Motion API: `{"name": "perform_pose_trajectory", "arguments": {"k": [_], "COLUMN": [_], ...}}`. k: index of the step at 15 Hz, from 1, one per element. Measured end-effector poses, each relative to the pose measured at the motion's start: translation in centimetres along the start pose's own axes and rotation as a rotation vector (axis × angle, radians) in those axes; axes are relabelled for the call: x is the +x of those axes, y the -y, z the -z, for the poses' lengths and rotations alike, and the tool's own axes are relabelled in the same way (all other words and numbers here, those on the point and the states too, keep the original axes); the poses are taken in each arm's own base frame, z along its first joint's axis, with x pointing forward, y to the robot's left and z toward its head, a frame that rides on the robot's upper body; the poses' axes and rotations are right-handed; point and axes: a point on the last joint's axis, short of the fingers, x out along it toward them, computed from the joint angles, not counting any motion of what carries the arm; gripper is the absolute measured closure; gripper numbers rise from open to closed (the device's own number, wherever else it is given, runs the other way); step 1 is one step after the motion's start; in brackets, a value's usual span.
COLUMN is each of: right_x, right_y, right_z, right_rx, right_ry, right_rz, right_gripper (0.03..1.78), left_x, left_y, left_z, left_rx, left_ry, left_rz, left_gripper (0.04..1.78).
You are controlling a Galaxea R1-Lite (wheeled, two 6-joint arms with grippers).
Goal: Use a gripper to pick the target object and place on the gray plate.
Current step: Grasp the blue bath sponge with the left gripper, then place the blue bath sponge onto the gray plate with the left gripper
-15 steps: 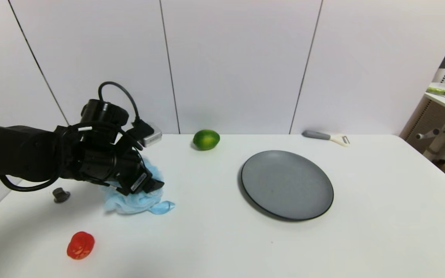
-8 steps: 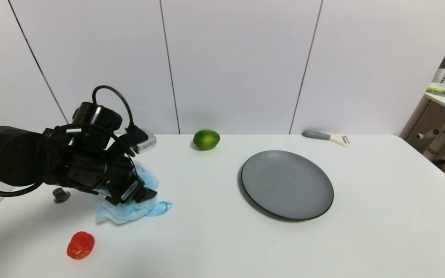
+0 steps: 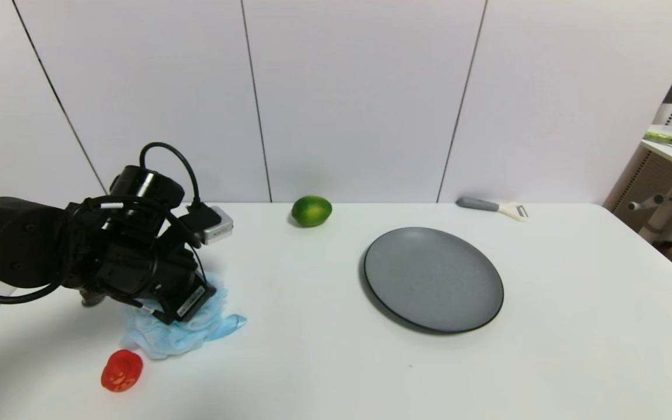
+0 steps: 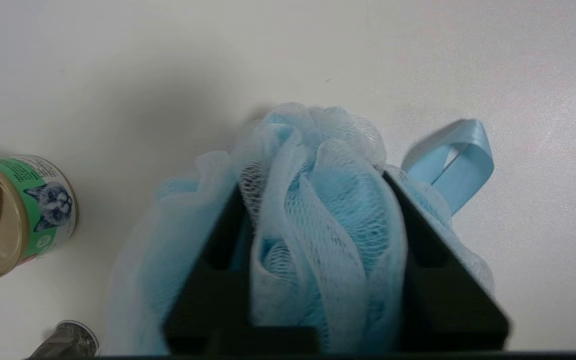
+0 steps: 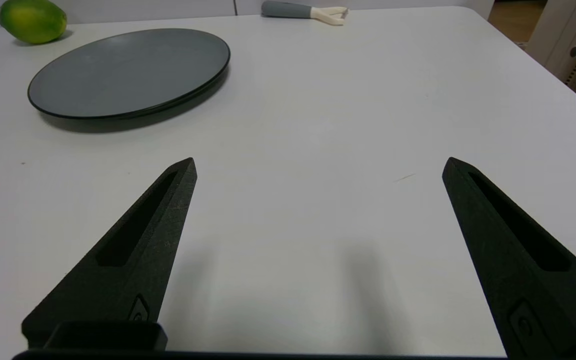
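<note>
Beside the pouf, wrist-view only: a can.

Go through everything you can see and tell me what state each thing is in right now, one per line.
left gripper: closed on the pouf
bath pouf: squeezed, resting on the table
gray plate: empty
right gripper: open, holding nothing
lime: untouched, at the wall
cat-food can: standing upright, unopened
</note>
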Motion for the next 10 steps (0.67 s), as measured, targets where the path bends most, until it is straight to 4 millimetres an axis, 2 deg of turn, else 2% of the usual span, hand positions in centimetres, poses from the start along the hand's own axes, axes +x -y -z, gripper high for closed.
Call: {"name": "perform_pose_trajectory", "arguments": {"k": [1,7,10], "right_x": [0.0,0.0,0.0], "right_y": [0.0,0.0,0.0], "right_z": [0.0,0.0,0.0], "right_rx": [0.0,0.001,0.0], "right_ry": [0.0,0.0,0.0], "right_rz": [0.0,0.0,0.0], "right_gripper": [0.11,0.11,0.11], "left_x": [0.0,-0.4,-1.7], "left_y": [0.0,-0.2,-0.9], "left_z": [0.0,-0.5,-2.8], "left_rx": [0.0,0.001,0.014], "left_ry": [-0.001,0.024,0.115], "left_rz": [0.0,-0.011,-0.043], "left_gripper": [1.61,1.61,1.61]}}
